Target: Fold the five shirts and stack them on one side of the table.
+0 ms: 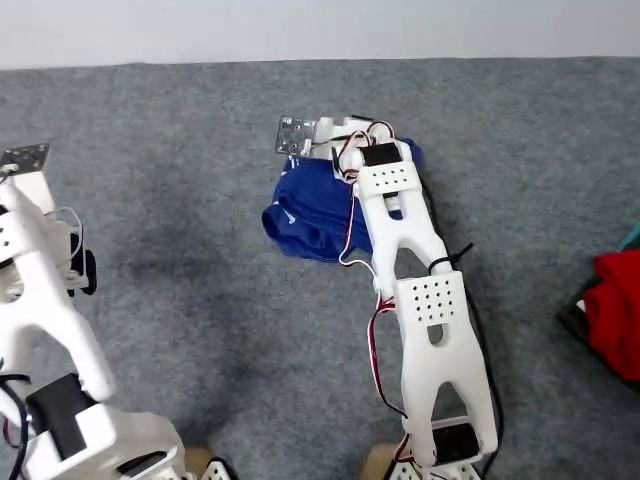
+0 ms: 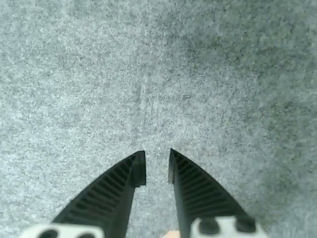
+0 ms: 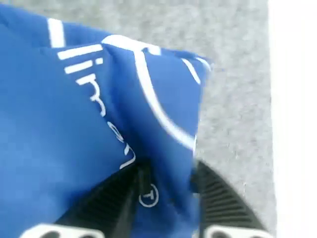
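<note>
Blue shirt (image 1: 310,210): lies crumpled in the far middle of the table, bunched into a rough lump and not yet a neat fold.
Right gripper (image 3: 168,173): part open and opening, at the edge of the blue shirt (image 3: 99,114), with cloth between the jaws and draped over one of them.
Right arm (image 1: 430,320): stretched out from the near edge, its far end over the blue shirt.
Left gripper (image 2: 157,159): narrow, with a slim gap between the tips and nothing held, above the bare table (image 2: 158,74).
Left arm (image 1: 45,290): at the left edge of the table, well apart from the blue shirt.
Red shirt (image 1: 615,310): bunched at the right edge of the table and partly cut off; dark and teal cloth show at its borders, and it cannot be told whether these are more shirts.
Table (image 1: 200,300): grey felt cover.
Done, by judgement: no tidy stack can be seen; the cloth at the right edge may be either the waiting heap or the start of one.
Left, by judgement: fold the blue shirt, carry it to one side, then deal with the remaining shirts.
</note>
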